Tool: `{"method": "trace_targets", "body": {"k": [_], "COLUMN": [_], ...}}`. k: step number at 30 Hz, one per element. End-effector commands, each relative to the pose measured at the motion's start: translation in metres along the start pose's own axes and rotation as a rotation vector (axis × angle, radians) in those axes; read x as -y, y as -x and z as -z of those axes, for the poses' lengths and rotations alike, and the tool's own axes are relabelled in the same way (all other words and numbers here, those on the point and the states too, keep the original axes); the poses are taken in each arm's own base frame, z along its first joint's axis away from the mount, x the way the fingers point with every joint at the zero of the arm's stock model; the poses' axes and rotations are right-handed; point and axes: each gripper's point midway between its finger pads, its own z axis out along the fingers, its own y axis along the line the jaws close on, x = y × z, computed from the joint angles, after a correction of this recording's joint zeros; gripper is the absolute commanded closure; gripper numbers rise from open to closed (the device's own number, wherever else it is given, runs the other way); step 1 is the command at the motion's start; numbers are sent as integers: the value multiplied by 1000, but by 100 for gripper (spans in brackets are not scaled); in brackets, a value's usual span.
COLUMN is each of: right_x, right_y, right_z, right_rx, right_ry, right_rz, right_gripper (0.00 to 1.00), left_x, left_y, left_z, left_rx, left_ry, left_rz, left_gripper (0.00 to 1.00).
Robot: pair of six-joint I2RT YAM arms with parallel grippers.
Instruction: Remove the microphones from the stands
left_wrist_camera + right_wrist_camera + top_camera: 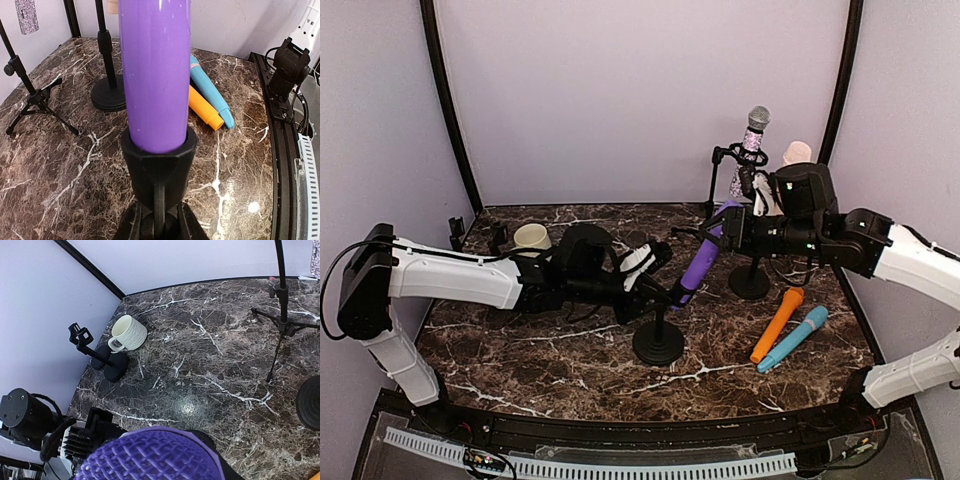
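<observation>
Nearest on the table (570, 360), to the right, an orange mic (777, 325) and a blue mic (792, 338) lie flat side by side, apart from both arms. Just left of them sits the round base of the stand (658, 343), its short pole rising to a black clip (157, 160). The left hand (655, 282) is clenched on the stand right under that clip. The left wrist view shows the clip's stem running down between its fingers. I judge it is there to pin the stand, so the base neither tips nor slides when the mic is drawn out.

The purple mic (700, 262) sits in the clip, tail down, its body tilted up and away to the right. The clip hugs only its lower end, so most of the shaft is free. At the upper end the right hand (738, 225) is grasping the mesh head. From above, the purple end goes into the hand, and the head fills the bottom of the right wrist view. So the mic spans the two hands, its tail just above the left and its head in the right. The pull, I judge, should run along the shaft, up and to the right.

Farther back are a white cup (531, 237) at the left and a glittery mic (753, 135) on a tripod (282, 327) behind the right arm.
</observation>
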Motion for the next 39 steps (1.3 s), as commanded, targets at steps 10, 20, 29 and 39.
{"method": "trace_targets", "body": {"k": [10, 20, 29, 39], "right_x": [-8, -25, -21, 11], "right_y": [67, 72, 77, 68], "right_z": [29, 46, 60, 99], "right_rx": [245, 278, 310, 247], "right_ry": [-32, 62, 41, -159], "right_rz": [-100, 2, -7, 5], "right_gripper": [74, 74, 74, 73], "left_x": [-10, -11, -12, -26], "left_y": [-72, -73, -73, -31], "left_z": [-1, -2, -4, 8], "left_rx": [-224, -226, -231, -138], "left_ry": [50, 54, 55, 111], "left_rz": [14, 14, 10, 83], "left_gripper": [100, 100, 100, 100]}}
